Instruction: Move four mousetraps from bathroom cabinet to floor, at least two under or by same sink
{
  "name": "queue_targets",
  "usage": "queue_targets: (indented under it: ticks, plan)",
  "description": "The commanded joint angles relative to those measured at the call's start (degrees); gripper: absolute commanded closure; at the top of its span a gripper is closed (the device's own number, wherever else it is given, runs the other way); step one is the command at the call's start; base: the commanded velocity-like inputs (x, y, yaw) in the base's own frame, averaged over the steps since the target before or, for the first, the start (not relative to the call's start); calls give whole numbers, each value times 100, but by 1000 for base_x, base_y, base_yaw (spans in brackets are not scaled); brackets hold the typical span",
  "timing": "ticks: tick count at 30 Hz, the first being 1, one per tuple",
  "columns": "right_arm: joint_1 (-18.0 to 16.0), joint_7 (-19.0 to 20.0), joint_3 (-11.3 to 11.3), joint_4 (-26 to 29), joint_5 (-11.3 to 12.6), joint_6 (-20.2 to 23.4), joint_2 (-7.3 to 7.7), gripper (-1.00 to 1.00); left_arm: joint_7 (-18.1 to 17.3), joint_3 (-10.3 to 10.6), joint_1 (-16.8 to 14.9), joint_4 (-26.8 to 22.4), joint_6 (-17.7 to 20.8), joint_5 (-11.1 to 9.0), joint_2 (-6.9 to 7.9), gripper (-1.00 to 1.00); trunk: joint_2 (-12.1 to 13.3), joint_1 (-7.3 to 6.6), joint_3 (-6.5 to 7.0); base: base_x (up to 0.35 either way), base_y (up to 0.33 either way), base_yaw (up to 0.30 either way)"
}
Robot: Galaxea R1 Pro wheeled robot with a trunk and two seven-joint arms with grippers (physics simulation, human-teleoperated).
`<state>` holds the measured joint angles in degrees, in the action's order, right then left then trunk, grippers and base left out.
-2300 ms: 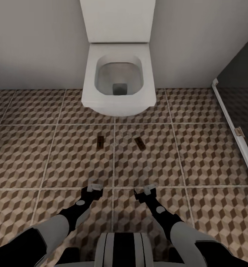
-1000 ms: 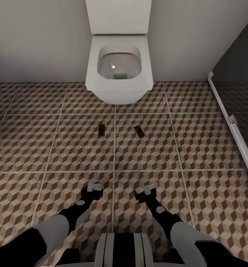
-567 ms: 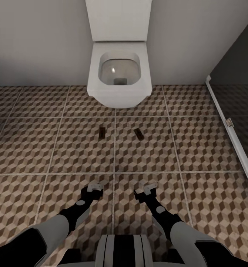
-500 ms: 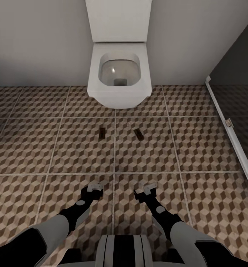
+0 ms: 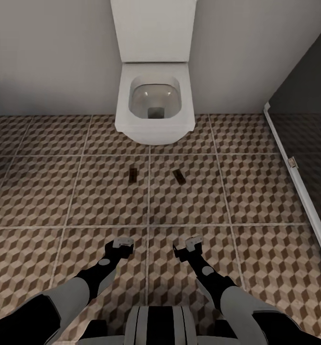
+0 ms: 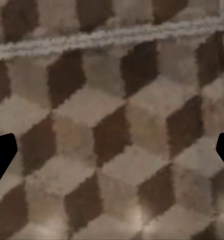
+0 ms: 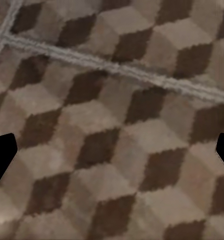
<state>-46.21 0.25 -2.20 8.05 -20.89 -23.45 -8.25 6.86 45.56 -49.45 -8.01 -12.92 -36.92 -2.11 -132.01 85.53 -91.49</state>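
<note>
Two mousetraps lie flat on the bathroom floor in front of the white toilet: one small brown board to the left of a grout line, the other to its right, slightly turned. My left gripper and right gripper hang low over the tiles, well short of the traps. In both wrist views the dark fingertips stand far apart at the picture's sides, with bare cube-pattern tile between them. The cabinet and the bathroom sink are out of view.
A pale wall runs behind the toilet. A dark shower enclosure with a white frame borders the floor on the right. Open tiled floor spreads to the left and around my arms.
The head view has barely shifted: the toilet and both traps sit in nearly the same place. The arms keep their pose; both grippers stay open.
</note>
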Motion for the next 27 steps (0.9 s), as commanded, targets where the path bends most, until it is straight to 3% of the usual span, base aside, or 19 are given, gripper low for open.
queue_targets:
  ticks: [1,27]
  plan:
    - [-2,2,-25,-4,-29,-17,-1,-100,33,49,-3,1,-17,-26,0,-100,41,-23,16,0,0,0]
    - [-2,8,-26,-5,-33,-19,8,-100,35,49,-3,1,-9,-26,0,-100,1083,-594,483,0,0,0]
